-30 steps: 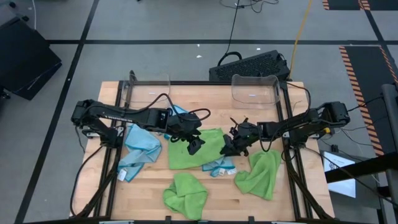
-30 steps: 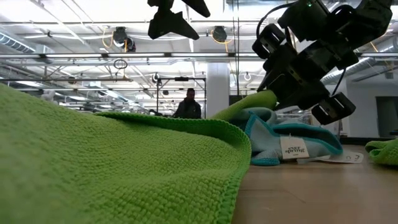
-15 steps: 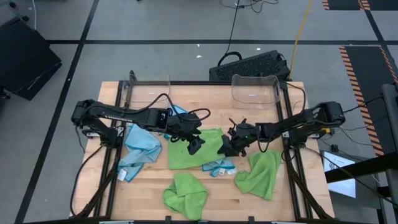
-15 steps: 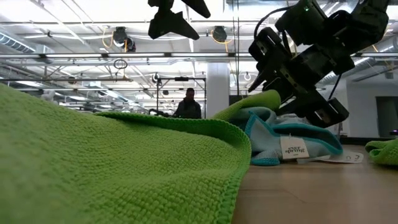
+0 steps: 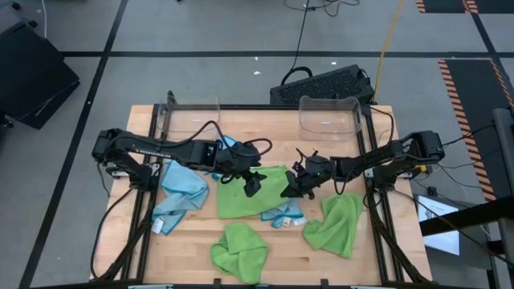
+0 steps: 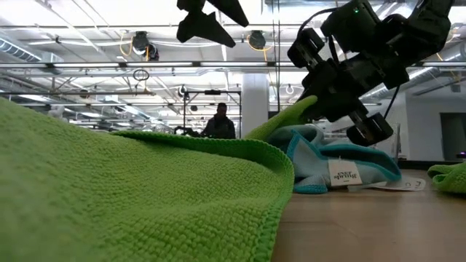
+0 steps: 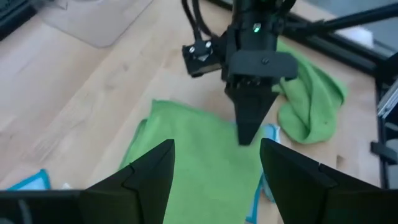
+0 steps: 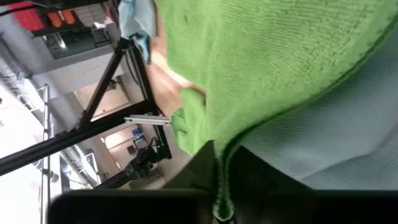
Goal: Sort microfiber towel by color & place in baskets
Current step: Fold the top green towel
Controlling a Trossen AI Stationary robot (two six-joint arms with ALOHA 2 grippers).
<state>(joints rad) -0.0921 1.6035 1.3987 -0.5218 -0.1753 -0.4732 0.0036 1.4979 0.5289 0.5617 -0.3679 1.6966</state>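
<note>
A green towel point(image 5: 245, 201) lies spread flat at the table's middle. My right gripper point(image 5: 292, 191) is at its right edge and shut on it, also seen in the low view point(image 6: 314, 108). My left gripper point(image 5: 250, 185) hangs open above the towel's left half, touching nothing; its fingers frame the towel point(image 7: 186, 149) in the left wrist view. A small blue towel point(image 5: 283, 215) lies partly under the green towel's right near corner. Two clear baskets point(image 5: 193, 112) point(image 5: 329, 114) stand at the far edge. My right gripper pinches the green towel's right edge point(image 8: 219, 163) between its two fingers. It comes from the table's right, slanting down. That edge point(image 6: 291, 118) is raised off the table, while the rest of the towel lies flat.
A blue towel point(image 5: 183, 189) lies at the left. Two crumpled green towels point(image 5: 239, 250) point(image 5: 336, 223) lie near the front edge; one fills the low view's foreground point(image 6: 109, 196). A person point(image 6: 220, 124) stands in the room beyond the table.
My right gripper has shut on the green towel's right edge. The edge now stands slightly higher between the fingers.
</note>
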